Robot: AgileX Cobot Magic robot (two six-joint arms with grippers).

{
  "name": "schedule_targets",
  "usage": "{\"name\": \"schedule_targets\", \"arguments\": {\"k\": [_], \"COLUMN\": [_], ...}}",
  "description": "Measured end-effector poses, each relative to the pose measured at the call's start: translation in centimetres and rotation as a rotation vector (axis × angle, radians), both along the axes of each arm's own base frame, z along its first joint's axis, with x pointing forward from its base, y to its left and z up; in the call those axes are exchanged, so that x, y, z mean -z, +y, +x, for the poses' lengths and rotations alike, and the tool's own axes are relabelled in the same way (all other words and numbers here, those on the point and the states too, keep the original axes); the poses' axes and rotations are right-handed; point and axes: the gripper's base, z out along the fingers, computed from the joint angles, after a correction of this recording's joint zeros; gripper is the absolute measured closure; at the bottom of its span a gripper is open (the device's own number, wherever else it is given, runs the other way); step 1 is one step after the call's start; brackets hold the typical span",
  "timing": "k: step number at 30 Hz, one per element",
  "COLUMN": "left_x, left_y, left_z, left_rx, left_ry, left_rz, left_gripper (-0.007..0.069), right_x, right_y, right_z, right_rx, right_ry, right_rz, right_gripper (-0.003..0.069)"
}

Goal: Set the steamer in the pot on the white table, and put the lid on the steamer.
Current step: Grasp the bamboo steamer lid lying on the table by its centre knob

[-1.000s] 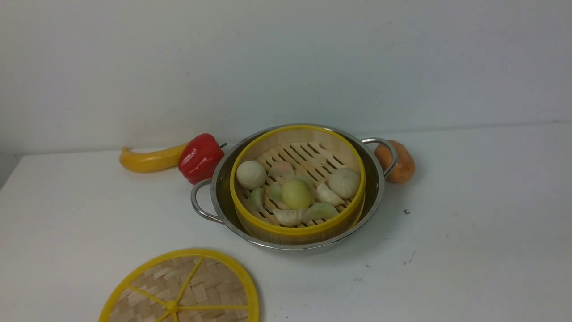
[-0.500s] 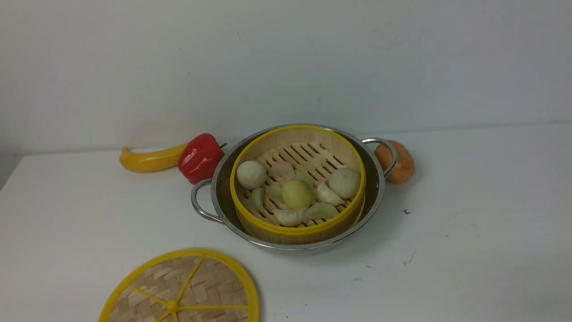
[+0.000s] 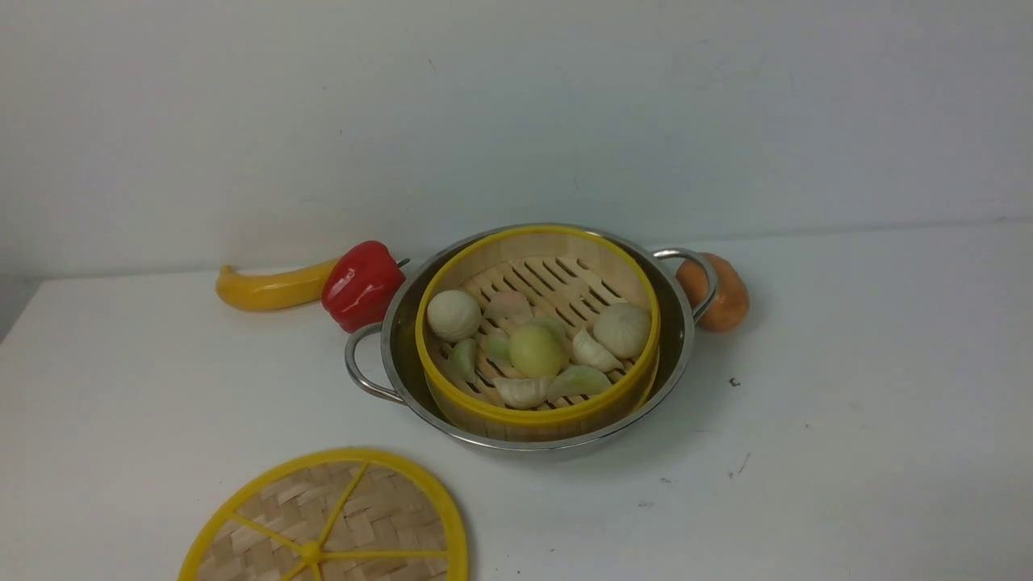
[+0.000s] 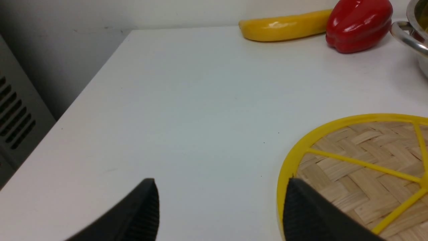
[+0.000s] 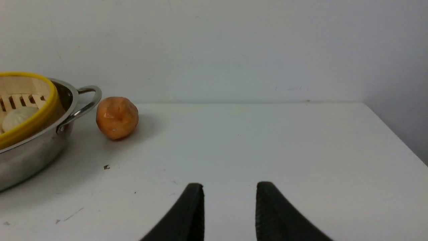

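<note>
The steamer (image 3: 557, 278), with toy buns and dumplings on its slats, sits inside the steel pot (image 3: 678, 339) at the middle of the white table (image 3: 847, 403). The lid (image 3: 347, 524) lies flat near the front left. Neither gripper shows in the front view. In the left wrist view my left gripper (image 4: 220, 187) is open wide well above the table; one finger overlaps the lid's (image 4: 364, 150) yellow rim and the other is over bare table. My right gripper (image 5: 230, 187) is open with nothing in it, well above bare table to the right of the pot (image 5: 30, 154) and steamer (image 5: 36, 118).
A yellow banana (image 3: 270, 289) and a red pepper (image 3: 361, 282) lie behind the pot's left handle. An orange fruit (image 3: 726, 292) touches the right handle. The wall runs close behind them. The table's left edge (image 4: 83, 93) drops off beside a grey vented panel (image 4: 13, 113).
</note>
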Motion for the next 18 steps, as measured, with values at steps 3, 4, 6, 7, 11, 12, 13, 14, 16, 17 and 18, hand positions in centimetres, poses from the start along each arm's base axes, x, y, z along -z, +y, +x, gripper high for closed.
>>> {"name": "schedule_targets", "arguments": {"k": [3, 4, 6, 7, 11, 12, 13, 14, 16, 17, 18], "left_x": [0.0, 0.0, 0.0, 0.01, 0.01, 0.01, 0.01, 0.01, 0.01, 0.01, 0.01], "left_y": [0.0, 0.0, 0.0, 0.0, 0.0, 0.0, 0.0, 0.0, 0.0, 0.0, 0.0], "left_z": [0.0, 0.0, 0.0, 0.0, 0.0, 0.0, 0.0, 0.0, 0.0, 0.0, 0.0], "left_rx": [0.0, 0.0, 0.0, 0.0, 0.0, 0.0, 0.0, 0.0, 0.0, 0.0, 0.0], "left_ry": [0.0, 0.0, 0.0, 0.001, 0.001, 0.001, 0.001, 0.001, 0.001, 0.001, 0.001], "left_rz": [0.0, 0.0, 0.0, 0.0, 0.0, 0.0, 0.0, 0.0, 0.0, 0.0, 0.0], "left_gripper": [0.0163, 0.0163, 0.0163, 0.0163, 0.0163, 0.0163, 0.0163, 0.0163, 0.0163, 0.0163, 0.0163], "right_x": [0.02, 0.02, 0.0, 0.0, -0.01, -0.01, -0.01, -0.01, -0.01, -0.01, -0.01], "right_y": [0.09, 0.12, 0.24, 0.24, 0.27, 0.27, 0.27, 0.27, 0.27, 0.27, 0.27], "right_z": [0.0, 0.0, 0.01, 0.01, 0.01, 0.01, 0.01, 0.01, 0.01, 0.01, 0.01], "right_rx": [-0.016, -0.023, -0.042, -0.043, -0.048, -0.048, -0.048, -0.048, -0.048, -0.048, -0.048], "right_ry": [0.002, 0.002, 0.0, 0.0, -0.001, -0.001, -0.001, -0.001, -0.001, -0.001, -0.001], "right_rz": [0.0, 0.0, 0.0, 0.0, 0.0, 0.0, 0.0, 0.0, 0.0, 0.0, 0.0], "right_gripper": [0.042, 0.042, 0.042, 0.042, 0.0417, 0.0417, 0.0417, 0.0416, 0.0416, 0.0416, 0.0416]}}
